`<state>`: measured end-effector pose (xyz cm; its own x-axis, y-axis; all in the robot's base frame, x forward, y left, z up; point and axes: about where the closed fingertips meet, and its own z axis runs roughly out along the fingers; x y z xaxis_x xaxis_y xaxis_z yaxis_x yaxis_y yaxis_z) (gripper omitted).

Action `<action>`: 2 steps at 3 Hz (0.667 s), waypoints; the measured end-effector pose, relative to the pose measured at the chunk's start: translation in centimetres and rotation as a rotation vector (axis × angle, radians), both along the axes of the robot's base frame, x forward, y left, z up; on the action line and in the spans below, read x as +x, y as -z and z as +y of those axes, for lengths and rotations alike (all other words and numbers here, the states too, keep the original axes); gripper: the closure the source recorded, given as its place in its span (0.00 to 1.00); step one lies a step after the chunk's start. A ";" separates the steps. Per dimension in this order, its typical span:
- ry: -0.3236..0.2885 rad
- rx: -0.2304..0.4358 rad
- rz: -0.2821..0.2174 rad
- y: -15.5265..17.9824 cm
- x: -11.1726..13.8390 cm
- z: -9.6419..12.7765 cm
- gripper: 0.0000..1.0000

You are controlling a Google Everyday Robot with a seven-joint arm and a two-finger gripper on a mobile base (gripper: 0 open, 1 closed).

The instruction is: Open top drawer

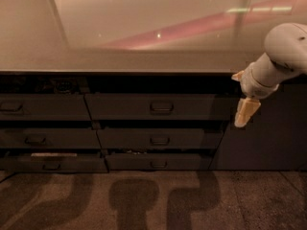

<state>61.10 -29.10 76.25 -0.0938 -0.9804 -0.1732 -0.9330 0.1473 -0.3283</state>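
Note:
The top drawer (pixel 124 107) is the wide dark grey front in the middle column, just under the countertop, with a small loop handle (pixel 161 107) at its centre. A dark gap shows above its front. My gripper (pixel 242 95) hangs at the right, just past the drawer's right end and at about its height, well right of the handle. Its cream fingers (pixel 246 112) stand apart, open, with nothing between them. The white arm (pixel 283 51) comes in from the right edge.
A glossy countertop (pixel 144 56) overhangs the drawers. Two narrower drawers (pixel 158 139) sit below the top one, and a left column of drawers (pixel 43 107) stands beside them. A plain dark cabinet panel (pixel 268 143) lies behind the gripper. Speckled floor (pixel 153 200) runs below.

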 end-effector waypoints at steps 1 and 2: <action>0.065 0.000 0.049 1.3 3.5 -1.7 0.00; 0.070 -0.007 0.052 1.7 3.5 -1.7 0.00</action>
<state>64.56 -30.83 74.57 -0.1709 -0.9724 -0.1590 -0.9364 0.2105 -0.2809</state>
